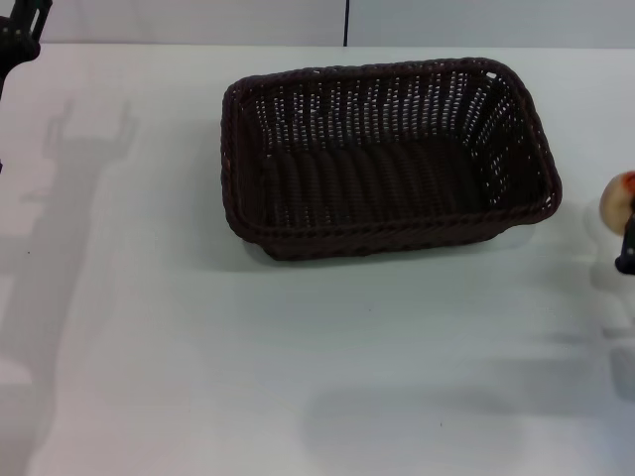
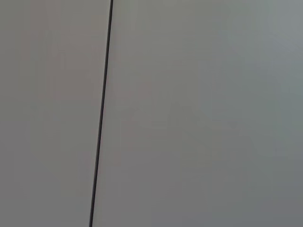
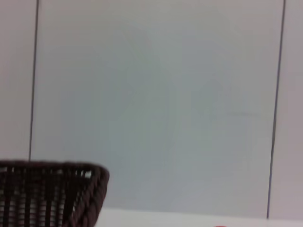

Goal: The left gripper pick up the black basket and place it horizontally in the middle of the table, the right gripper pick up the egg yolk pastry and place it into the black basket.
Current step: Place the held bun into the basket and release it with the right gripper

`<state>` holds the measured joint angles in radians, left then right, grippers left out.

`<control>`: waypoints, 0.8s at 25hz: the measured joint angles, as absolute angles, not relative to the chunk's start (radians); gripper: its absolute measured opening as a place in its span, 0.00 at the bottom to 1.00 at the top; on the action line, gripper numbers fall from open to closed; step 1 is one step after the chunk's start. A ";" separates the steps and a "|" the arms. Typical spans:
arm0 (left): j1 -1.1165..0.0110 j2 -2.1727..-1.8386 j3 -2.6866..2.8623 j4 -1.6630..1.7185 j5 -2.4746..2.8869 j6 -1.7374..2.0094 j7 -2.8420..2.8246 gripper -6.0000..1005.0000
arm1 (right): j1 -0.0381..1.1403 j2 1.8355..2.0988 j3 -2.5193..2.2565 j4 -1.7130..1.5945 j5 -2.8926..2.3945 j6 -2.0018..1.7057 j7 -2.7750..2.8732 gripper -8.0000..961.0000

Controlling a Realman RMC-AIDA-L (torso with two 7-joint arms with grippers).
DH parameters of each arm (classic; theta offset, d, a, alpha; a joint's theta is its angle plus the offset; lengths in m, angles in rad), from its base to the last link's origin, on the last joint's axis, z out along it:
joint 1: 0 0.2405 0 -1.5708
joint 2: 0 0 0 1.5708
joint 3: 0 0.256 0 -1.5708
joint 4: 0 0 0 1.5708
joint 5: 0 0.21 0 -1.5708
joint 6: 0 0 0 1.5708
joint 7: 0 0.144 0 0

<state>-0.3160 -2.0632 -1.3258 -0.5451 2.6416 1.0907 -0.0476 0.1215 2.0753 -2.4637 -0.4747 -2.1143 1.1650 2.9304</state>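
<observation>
The black basket (image 1: 387,159) lies lengthwise across the middle of the white table (image 1: 198,347), upright and empty. Its corner also shows in the right wrist view (image 3: 52,194). The egg yolk pastry (image 1: 617,196) shows only partly at the right edge of the head view, well to the right of the basket. My right gripper (image 1: 627,243) is right against the pastry, mostly out of frame. A red sliver of the pastry (image 3: 220,226) shows in the right wrist view. My left gripper (image 1: 25,25) is raised at the far left corner, away from the basket, and its shadow shows two prongs apart.
The left gripper's shadow (image 1: 94,129) falls on the table left of the basket. A grey panelled wall (image 2: 189,113) with a dark seam (image 1: 346,22) stands behind the table. The left wrist view shows only this wall.
</observation>
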 joint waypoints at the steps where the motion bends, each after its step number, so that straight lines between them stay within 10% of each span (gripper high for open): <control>1: -0.316 -2.064 -1.327 -0.545 2.642 1.091 -0.048 0.78 | 0.125 2.075 -2.463 -0.476 -2.118 1.188 2.930 0.17; 20: -0.320 -2.065 -1.328 -0.532 2.639 1.084 -0.049 0.78 | 0.076 2.018 -2.435 -0.770 -2.386 1.264 2.790 0.07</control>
